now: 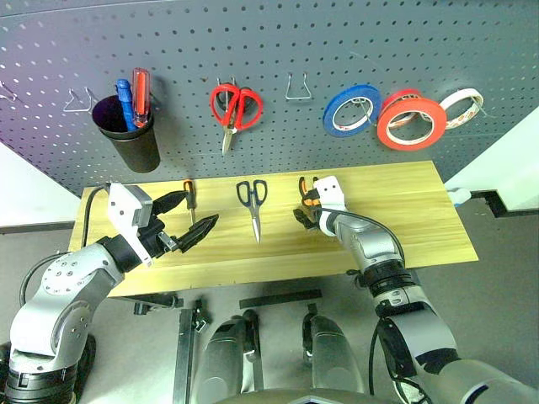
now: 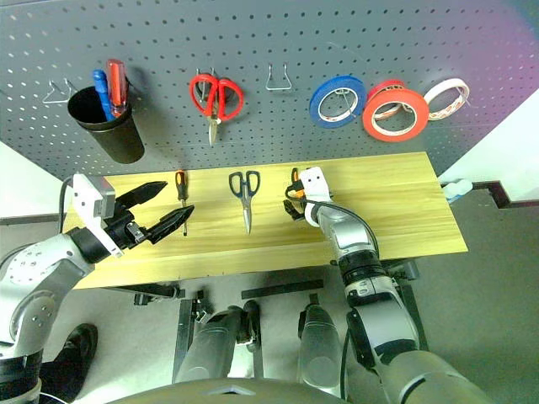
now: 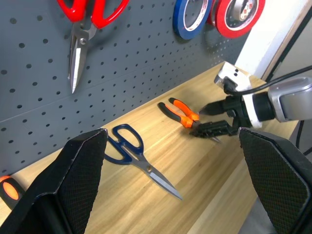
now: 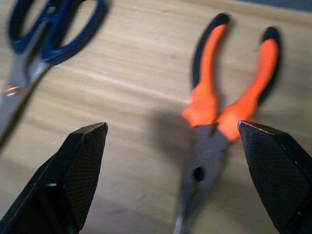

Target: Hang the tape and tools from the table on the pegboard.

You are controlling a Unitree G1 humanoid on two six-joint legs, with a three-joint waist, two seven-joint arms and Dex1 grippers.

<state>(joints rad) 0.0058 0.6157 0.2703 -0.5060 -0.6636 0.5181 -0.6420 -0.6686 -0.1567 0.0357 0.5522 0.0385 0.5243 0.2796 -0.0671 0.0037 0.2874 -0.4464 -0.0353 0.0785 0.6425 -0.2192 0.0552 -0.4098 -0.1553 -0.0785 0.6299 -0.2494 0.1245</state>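
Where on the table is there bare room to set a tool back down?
The table's right end, past the right hand and the pliers, is bare wood. The near edge strip below the scissors is also free. It is crowded on the left, where the open left hand flanks the screwdriver, and around the pliers.

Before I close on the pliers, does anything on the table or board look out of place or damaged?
Nothing stands out. The pliers, scissors and screwdriver lie flat and apart on the table, undamaged. On the pegboard, the orange-red tape already hangs. The right gripper is open by the pliers.
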